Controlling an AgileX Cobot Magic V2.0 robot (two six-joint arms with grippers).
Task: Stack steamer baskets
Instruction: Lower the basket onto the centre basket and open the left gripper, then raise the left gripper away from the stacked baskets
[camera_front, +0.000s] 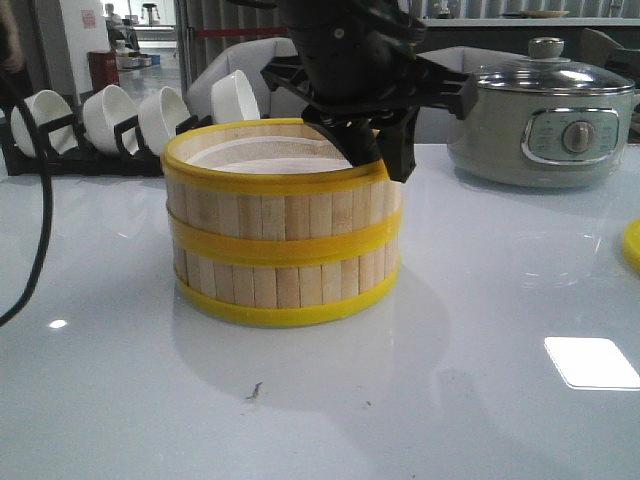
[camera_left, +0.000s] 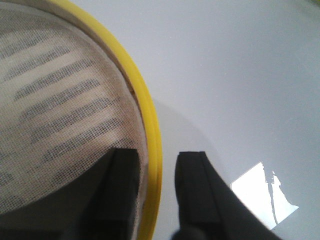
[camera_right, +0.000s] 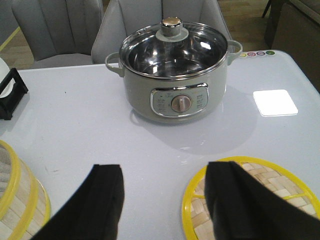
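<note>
On the glossy white counter (camera_front: 480, 300) two steamer baskets (camera_front: 283, 225) stand stacked, the left gripper (camera_left: 156, 185) spread astride the top rim, apparently releasing; the right gripper (camera_right: 162, 200), open, should fetch the woven lid (camera_right: 260, 200).

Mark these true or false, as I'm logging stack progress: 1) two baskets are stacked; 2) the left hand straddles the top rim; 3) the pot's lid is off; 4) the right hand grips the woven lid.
1) True: two steamer baskets sit stacked.
2) True: the left hand has one finger inside the rim, one outside.
3) False: the glass lid sits on the pot.
4) False: the right hand is open above the table, holding nothing; the woven lid lies flat.
</note>
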